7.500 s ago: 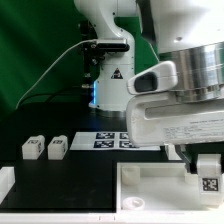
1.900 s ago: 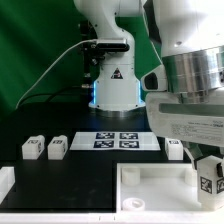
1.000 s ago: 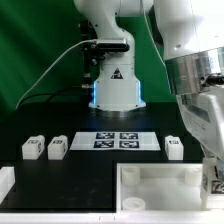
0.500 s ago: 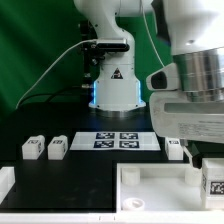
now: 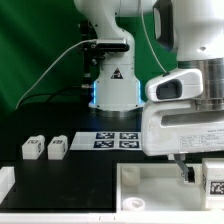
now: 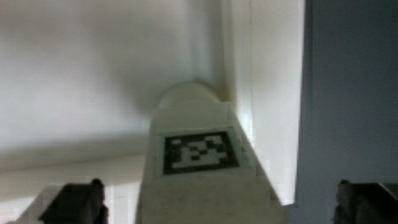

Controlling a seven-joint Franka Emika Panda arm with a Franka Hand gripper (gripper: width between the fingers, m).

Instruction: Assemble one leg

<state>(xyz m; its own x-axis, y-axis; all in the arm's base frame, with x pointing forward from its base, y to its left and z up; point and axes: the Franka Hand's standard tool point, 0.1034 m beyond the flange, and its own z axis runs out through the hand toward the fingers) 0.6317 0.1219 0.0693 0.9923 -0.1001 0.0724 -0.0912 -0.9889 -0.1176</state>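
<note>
A leg (image 5: 212, 180), a stubby white piece with a black-and-white tag, stands at the right end of the large white tabletop (image 5: 150, 190). In the wrist view the leg (image 6: 199, 150) fills the middle, tag facing the camera. My gripper (image 6: 217, 205) straddles it. The dark fingertips (image 6: 71, 205) stand wide of the leg, with a gap on each side, so the jaws are open. In the exterior view the gripper (image 5: 198, 174) hangs low over that corner. Two more legs (image 5: 32, 148) (image 5: 56, 148) lie at the exterior view's left.
The marker board (image 5: 118, 140) lies in front of the arm's base. A white piece (image 5: 5, 182) sits at the exterior view's left edge. The big white hand body (image 5: 185, 125) hides the table behind it.
The hand has swung and come lower over the tabletop's right end. The leg stays at that corner. The leg seen beside the marker board is now hidden behind the hand.
</note>
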